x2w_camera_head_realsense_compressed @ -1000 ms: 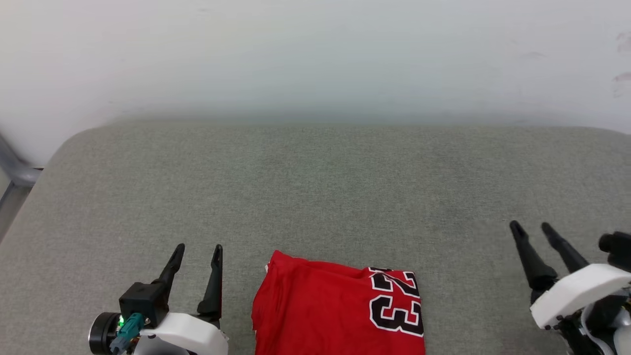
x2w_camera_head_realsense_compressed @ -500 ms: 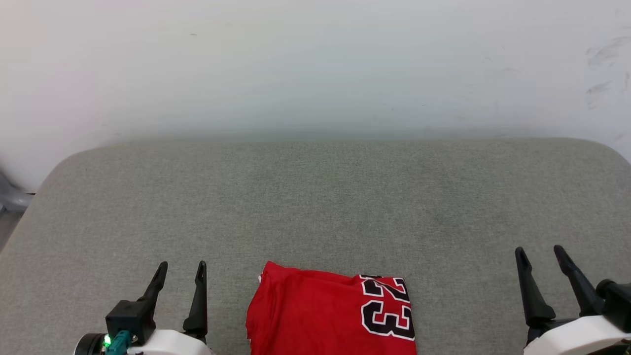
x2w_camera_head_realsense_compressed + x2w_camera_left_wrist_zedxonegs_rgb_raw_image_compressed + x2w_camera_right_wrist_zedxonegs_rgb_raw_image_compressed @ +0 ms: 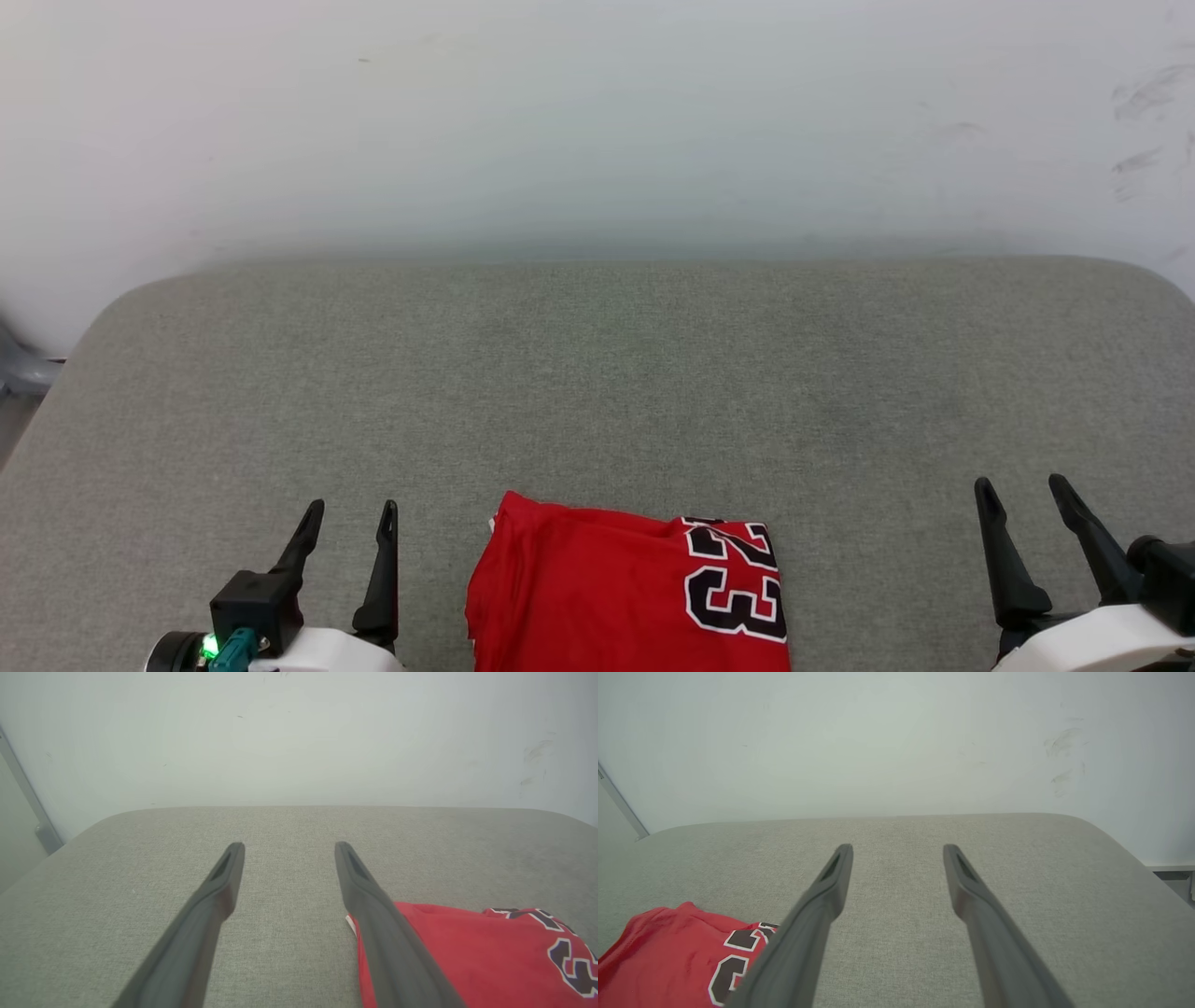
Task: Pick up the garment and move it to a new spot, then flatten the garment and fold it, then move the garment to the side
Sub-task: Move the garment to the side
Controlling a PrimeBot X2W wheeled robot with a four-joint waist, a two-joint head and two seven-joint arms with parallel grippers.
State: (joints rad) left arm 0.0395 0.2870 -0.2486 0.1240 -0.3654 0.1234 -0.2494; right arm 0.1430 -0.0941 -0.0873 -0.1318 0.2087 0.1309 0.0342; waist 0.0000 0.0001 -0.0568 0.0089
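Observation:
The garment (image 3: pixel 625 597) is a bright red shirt with a black, white-edged number 23, lying folded into a compact rectangle at the near middle of the grey cushion (image 3: pixel 597 373); its lower part runs off the bottom of the head view. My left gripper (image 3: pixel 352 511) stands open just left of it, apart from the cloth, nothing between its fingers. Far to the right my right gripper (image 3: pixel 1019 485) is open and empty too. In the left wrist view the left gripper (image 3: pixel 286 845) hovers over bare cushion with the garment (image 3: pixel 467 952) at lower right; the right wrist view has the right gripper (image 3: pixel 898 847) with the garment (image 3: pixel 672 956) at lower left.
A white wall (image 3: pixel 597 121) rises directly behind the cushion's far edge. A grey metal frame piece (image 3: pixel 19 373) shows past the cushion's left corner. The cushion has rounded far corners, and its right edge drops off (image 3: pixel 1153 868) toward the floor.
The head view tilted so the whole scene shifted down in the picture. Over the last second my right gripper drew back and straightened; in the last half second almost nothing moved. The garment lies still.

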